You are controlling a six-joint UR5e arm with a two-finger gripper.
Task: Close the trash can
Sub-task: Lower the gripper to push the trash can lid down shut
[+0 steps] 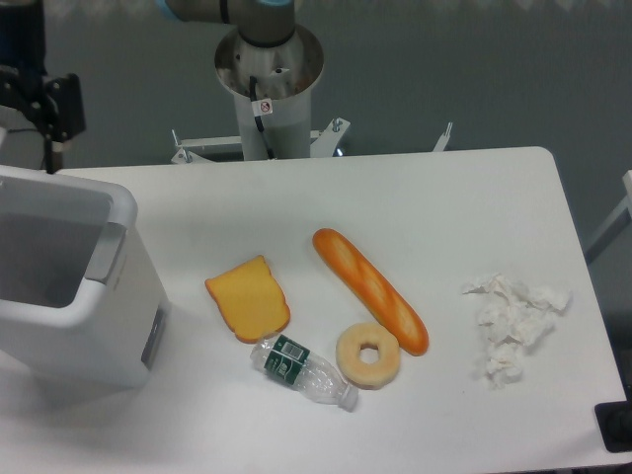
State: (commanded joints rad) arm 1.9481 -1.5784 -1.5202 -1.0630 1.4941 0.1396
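Note:
The trash can (109, 326) is a big white box at the table's left edge. Its top is open and I see the pale inside; no lid shows over it. A grey tab (104, 255) sits on its right rim. My gripper (45, 148) is a dark block at the upper left, hanging above and behind the can's back rim. One thin finger (49, 156) points down toward that rim. The rest is cut off by the frame edge, so its opening cannot be read.
On the table right of the can lie a yellow toast slice (248, 298), a long baguette (370, 290), a doughnut (368, 355), a small plastic bottle (302, 371) and crumpled white tissue (512, 324). The robot's base column (269, 89) stands behind the table.

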